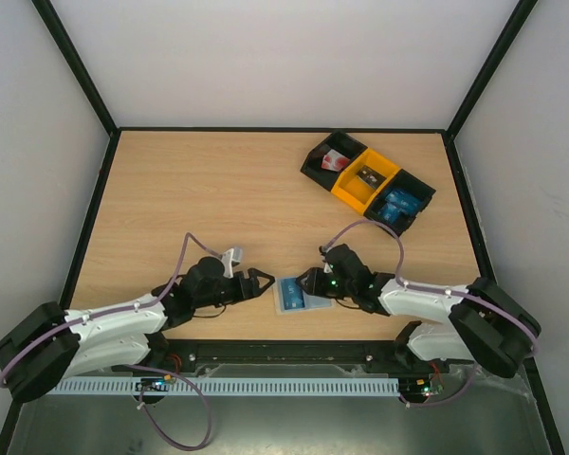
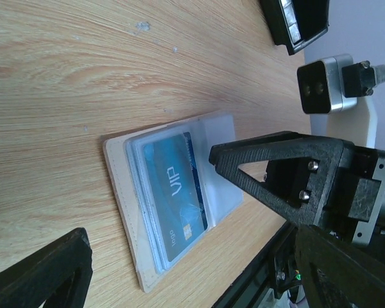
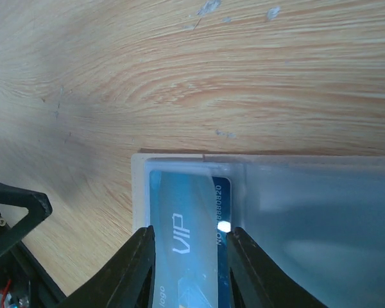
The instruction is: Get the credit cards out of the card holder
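Near edge: left tool [image 1: 267,282], released, fingers spread wide, just left of card holder [image 2: 219,138]. Right tool [image 1: 305,282], fingers narrowed over holder, flanking credit card [image 2: 173,192] lodged in one pocket; grip cannot be told. Holder flat on worktop [image 1: 218,190]. Far right: black-and-yellow bins [image 1: 365,180], another blue card [image 1: 399,205] in end black bin.

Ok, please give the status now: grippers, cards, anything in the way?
Left gripper open, beside card holder. Right gripper straddling credit card, grip unclear. Card inside holder. Bins far off.
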You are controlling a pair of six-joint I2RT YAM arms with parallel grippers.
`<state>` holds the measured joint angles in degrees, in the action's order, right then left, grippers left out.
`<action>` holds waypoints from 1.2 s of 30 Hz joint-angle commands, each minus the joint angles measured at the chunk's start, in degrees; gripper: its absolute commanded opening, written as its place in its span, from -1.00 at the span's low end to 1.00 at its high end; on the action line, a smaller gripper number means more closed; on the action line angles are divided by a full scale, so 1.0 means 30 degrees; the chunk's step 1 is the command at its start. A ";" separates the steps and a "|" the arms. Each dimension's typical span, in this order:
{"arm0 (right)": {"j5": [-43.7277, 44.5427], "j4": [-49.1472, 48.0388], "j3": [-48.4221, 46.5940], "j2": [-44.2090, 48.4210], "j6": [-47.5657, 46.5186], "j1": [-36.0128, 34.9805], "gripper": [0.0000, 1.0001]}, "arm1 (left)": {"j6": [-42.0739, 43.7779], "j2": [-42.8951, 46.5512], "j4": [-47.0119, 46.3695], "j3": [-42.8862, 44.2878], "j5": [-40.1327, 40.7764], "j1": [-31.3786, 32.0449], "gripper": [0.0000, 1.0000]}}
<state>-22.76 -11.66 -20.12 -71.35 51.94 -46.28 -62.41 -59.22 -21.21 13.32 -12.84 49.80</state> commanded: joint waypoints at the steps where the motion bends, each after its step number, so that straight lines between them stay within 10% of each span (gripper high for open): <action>1: 0.1324 -0.1181 0.0015 -0.0597 0.0593 -0.0768 -0.38 | -0.0027 0.0537 0.0723 -0.0406 0.0584 -0.0055 0.74; 19: 0.2831 -0.1960 -0.0323 -0.1675 0.2066 -0.3800 -0.38 | -0.0524 -0.0057 -0.1283 -0.0770 -0.0194 0.0094 0.32; 29: 0.5782 0.1600 -0.0377 0.1141 0.1154 -0.3778 -0.36 | -0.0329 -0.3905 -0.3720 0.0604 -0.0704 0.0707 -0.86; 36: 0.5128 0.0493 -0.0065 0.0089 0.1351 -0.3788 -0.38 | -0.0289 -0.6258 -0.5212 0.1225 -0.0666 0.1037 -0.95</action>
<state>-8.43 -9.65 -20.75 -69.63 56.38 -57.39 -63.81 -75.20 -32.34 15.53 -14.63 52.49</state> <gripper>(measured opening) 0.312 0.030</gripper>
